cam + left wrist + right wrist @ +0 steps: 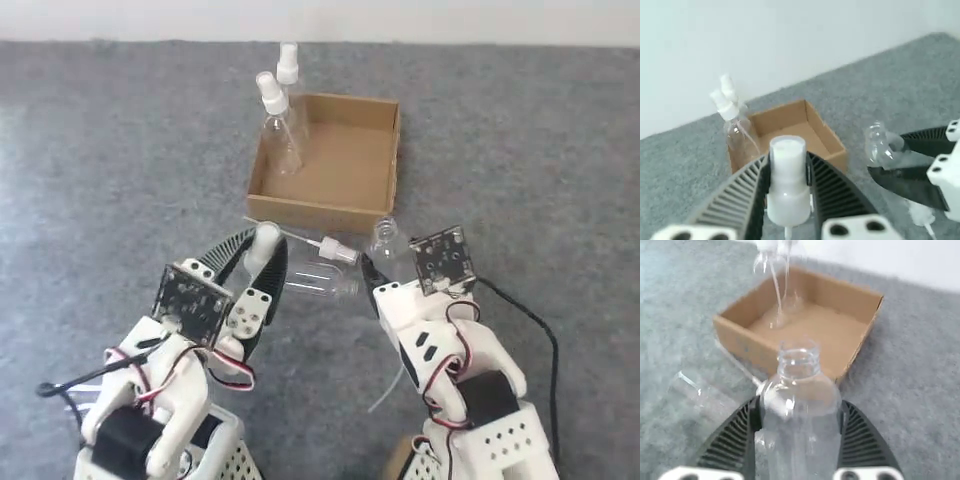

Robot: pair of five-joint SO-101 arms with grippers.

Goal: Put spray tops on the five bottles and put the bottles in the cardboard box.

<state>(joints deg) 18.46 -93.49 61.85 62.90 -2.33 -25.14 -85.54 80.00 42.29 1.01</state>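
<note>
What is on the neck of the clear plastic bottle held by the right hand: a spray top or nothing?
Nothing: the clear plastic bottle is uncapped, its threaded mouth bare and open.

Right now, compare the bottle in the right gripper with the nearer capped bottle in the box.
The held bottle has an open neck in the right gripper; the capped bottle wears a white spray top. The held bottle is outside the cardboard box, before its near wall; the capped bottle stands inside it. Both are clear and upright.
</note>
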